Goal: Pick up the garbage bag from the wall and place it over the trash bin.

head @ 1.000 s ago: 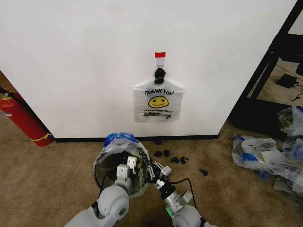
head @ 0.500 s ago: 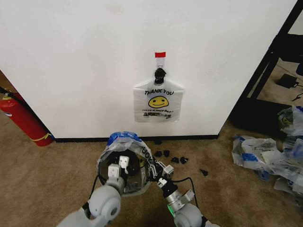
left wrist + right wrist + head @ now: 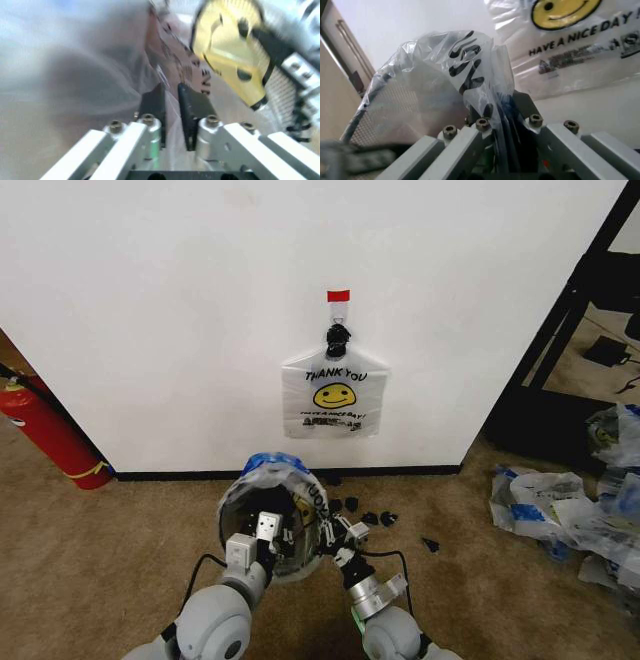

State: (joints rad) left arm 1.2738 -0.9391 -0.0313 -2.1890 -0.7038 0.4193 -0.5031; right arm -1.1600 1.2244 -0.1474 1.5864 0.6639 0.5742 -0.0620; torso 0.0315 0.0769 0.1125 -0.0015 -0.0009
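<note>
From the head camera, the garbage bag (image 3: 275,480) is stretched over the rim of the trash bin (image 3: 262,525) on the carpet just in front of the white wall (image 3: 180,310); the left gripper (image 3: 252,536) is opening around its plastic and the right gripper (image 3: 338,542) pinches it at the opposite side, while another smiley bag (image 3: 334,393) hangs from the hook above. In the left wrist view, the left gripper (image 3: 171,112) is opening around the film. The right wrist view shows the right gripper (image 3: 502,108) clamped on bunched plastic
</note>
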